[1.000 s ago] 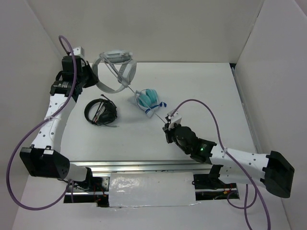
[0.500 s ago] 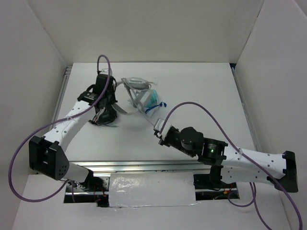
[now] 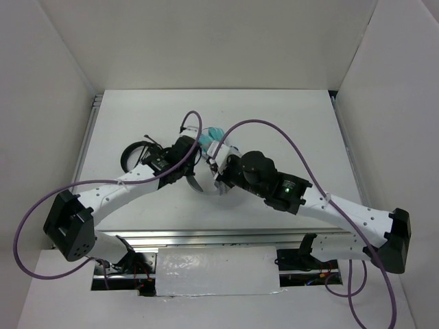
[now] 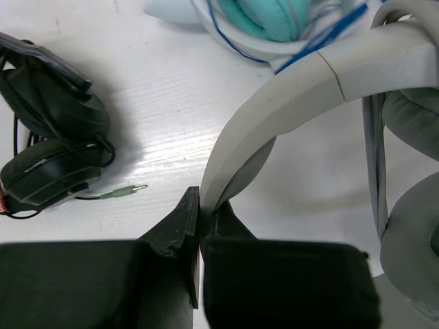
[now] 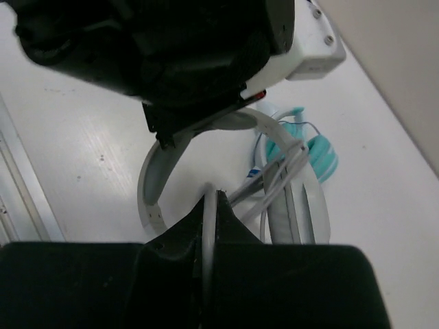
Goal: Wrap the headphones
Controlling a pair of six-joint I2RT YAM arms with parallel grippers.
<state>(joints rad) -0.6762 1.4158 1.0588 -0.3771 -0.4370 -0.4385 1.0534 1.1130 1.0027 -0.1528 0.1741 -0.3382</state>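
A: From above, what has changed since half a second ago?

B: The left gripper (image 3: 194, 173) was over the black headset (image 3: 139, 155). It has swung right to the middle of the table (image 3: 302, 123), and the headset now lies only partly uncovered on its left. The right gripper (image 3: 217, 175) has moved up and left, so the two grippers are now just beside each other.

A: And the headphones (image 3: 199, 185)?

B: They have been drawn nearer and are mostly hidden under both wrists. Only a grey arc of band shows below the left gripper. The teal headphones (image 3: 214, 133) sit just beyond. This view doesn't show how far either gripper is open.

A: What about the left wrist camera?

B: There the left gripper (image 4: 200, 205) has its fingers pinched tight on the edge of the pale headband (image 4: 309, 82), which arches up and to the right. A grey earcup (image 4: 411, 233) fills the right edge. The black headset lies to the left with a small jack plug (image 4: 127, 192) on the table beside it, and the teal pair is at the top.

A: And the right wrist camera?

B: The right gripper's fingers are pressed together, with what looks like the thin cable (image 5: 274, 175) caught between them. Several strands of it run up and to the right across the headband toward the teal pair. The left gripper's black body looms above, clamped on the band's far curve.
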